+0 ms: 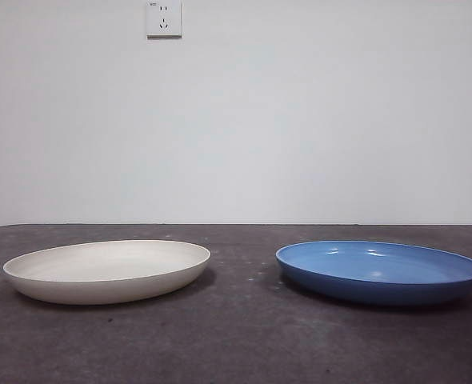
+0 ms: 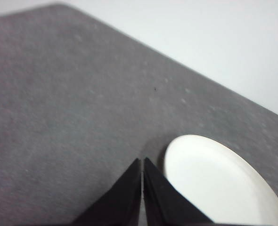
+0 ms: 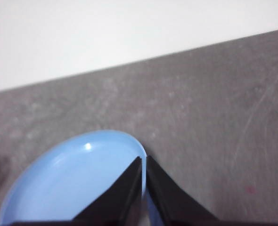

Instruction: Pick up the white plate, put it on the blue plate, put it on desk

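The white plate (image 1: 106, 270) lies flat on the desk (image 1: 236, 336) at the left in the front view. The blue plate (image 1: 380, 272) lies flat on the desk at the right, apart from the white one. Neither gripper shows in the front view. In the left wrist view my left gripper (image 2: 143, 162) is shut and empty, held above the desk beside the white plate (image 2: 214, 183). In the right wrist view my right gripper (image 3: 143, 161) is shut and empty, held above the edge of the blue plate (image 3: 77, 181).
A white wall (image 1: 300, 120) with a socket (image 1: 163, 18) stands behind the desk's far edge. Bare desk lies between the two plates and in front of them.
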You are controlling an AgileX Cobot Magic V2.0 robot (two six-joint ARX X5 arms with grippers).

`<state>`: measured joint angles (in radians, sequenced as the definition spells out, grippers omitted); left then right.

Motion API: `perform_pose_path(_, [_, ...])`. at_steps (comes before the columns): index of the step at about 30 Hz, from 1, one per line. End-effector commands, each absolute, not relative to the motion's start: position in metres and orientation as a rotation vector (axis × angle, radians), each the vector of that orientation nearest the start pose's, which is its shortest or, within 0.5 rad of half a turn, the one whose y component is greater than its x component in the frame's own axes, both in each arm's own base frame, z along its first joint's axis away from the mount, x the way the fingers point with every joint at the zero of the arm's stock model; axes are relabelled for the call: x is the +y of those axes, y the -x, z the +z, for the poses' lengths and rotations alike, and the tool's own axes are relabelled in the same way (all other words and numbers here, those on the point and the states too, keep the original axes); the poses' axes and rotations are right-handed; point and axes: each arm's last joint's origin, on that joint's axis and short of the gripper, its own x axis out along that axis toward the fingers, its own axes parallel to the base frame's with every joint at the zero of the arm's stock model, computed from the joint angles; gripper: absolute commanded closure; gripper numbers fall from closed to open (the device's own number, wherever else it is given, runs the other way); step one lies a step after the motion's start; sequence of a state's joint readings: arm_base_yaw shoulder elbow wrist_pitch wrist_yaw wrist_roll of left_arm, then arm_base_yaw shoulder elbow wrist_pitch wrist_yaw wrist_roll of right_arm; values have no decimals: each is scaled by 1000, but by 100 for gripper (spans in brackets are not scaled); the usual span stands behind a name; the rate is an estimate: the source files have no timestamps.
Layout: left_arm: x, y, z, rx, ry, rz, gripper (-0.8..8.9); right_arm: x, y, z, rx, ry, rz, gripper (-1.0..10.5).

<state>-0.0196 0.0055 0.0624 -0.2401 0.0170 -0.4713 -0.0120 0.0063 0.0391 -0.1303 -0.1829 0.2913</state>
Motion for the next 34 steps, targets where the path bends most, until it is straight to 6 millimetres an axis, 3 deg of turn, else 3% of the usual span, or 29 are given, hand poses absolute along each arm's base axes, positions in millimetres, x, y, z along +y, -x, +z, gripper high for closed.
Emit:
perform_pose_path(1, [-3,-88,179,155,488,-19,805,4,-90,186,47,-332,169,939])
perform_pose_path(7, [-3,-79,209,199,477,-30,805,4,-77,222,34,-324,167,939])
perform_pose_path(15, [-8,-83,250,308,388,-175,805,5,-70,267,183,-267,176,939])
perform_pose_path(25, [-15,-111,290,571,240,-397,805,11,-97,315,518,-204,373,939])
perform_pose_path(34, [-29,-125,305,770,165,-610,805,17,-120,328,796,-153,498,939])
